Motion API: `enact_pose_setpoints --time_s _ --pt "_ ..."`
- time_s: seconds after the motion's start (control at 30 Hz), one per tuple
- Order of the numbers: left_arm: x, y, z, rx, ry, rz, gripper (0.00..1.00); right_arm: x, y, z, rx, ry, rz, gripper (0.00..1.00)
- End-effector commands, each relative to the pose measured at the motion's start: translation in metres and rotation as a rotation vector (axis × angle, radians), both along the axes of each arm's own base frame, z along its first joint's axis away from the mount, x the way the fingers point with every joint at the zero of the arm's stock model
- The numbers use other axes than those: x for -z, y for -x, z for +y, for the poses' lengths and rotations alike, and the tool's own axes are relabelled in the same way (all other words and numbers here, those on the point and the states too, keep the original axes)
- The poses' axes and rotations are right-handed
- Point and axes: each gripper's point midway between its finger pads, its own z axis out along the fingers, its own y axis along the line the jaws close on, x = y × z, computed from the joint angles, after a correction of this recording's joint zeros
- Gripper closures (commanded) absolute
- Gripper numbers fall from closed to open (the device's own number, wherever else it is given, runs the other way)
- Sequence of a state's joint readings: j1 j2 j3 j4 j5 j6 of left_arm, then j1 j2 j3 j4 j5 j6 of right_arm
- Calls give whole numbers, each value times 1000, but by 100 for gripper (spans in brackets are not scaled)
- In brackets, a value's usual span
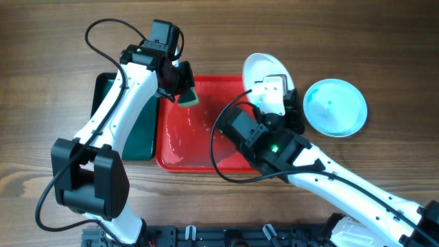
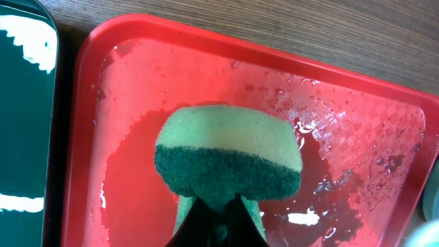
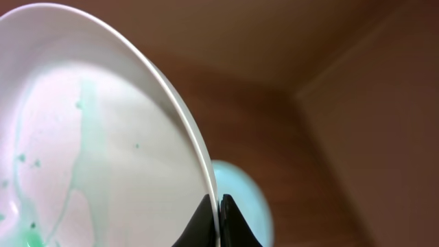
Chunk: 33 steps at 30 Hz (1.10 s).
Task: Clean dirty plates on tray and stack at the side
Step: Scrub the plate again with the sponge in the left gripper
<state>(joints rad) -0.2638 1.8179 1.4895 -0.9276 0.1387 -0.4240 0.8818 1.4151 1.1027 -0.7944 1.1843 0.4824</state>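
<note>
Sponge clenched in left pincer over wet tray, plate rim gripped in right pincer.

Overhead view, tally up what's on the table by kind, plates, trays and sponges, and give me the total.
Plates: 2, the smeared white plate and the pale teal plate
Trays: 2, the red tray and the dark green tray
Sponges: 1, the green sponge
Total: 5
</note>
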Motion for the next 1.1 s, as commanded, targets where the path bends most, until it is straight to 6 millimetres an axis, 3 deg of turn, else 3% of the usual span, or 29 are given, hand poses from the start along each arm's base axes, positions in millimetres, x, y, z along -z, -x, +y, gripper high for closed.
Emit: enact_pose_setpoints --time_s 0.0,0.1,0.27,0.4,0.43,0.53,0.73,0.9,1.07 --pt "7 1 0 -8 -7 16 96 60 4 33 -32 -427 235 96" --pt "6 0 0 -8 -6 13 96 91 1 36 45 -586 318 96" --pt "6 0 0 -8 -6 12 96 161 -8 50 83 -680 504 96" --pt "6 0 0 -8 -6 12 96 204 -13 56 108 -759 628 96" --pt "6 0 0 -8 -6 12 96 208 -14 56 108 -770 643 95" --pt "6 0 0 -8 -6 10 96 213 -21 55 95 -850 688 76" --pt "8 3 -2 9 -11 17 96 215 -26 69 -17 -978 782 69" --pt "29 21 -18 59 -22 54 96 239 -16 76 -3 -1001 868 72" --pt "57 37 -31 104 -57 56 96 242 -17 73 10 -1017 875 96"
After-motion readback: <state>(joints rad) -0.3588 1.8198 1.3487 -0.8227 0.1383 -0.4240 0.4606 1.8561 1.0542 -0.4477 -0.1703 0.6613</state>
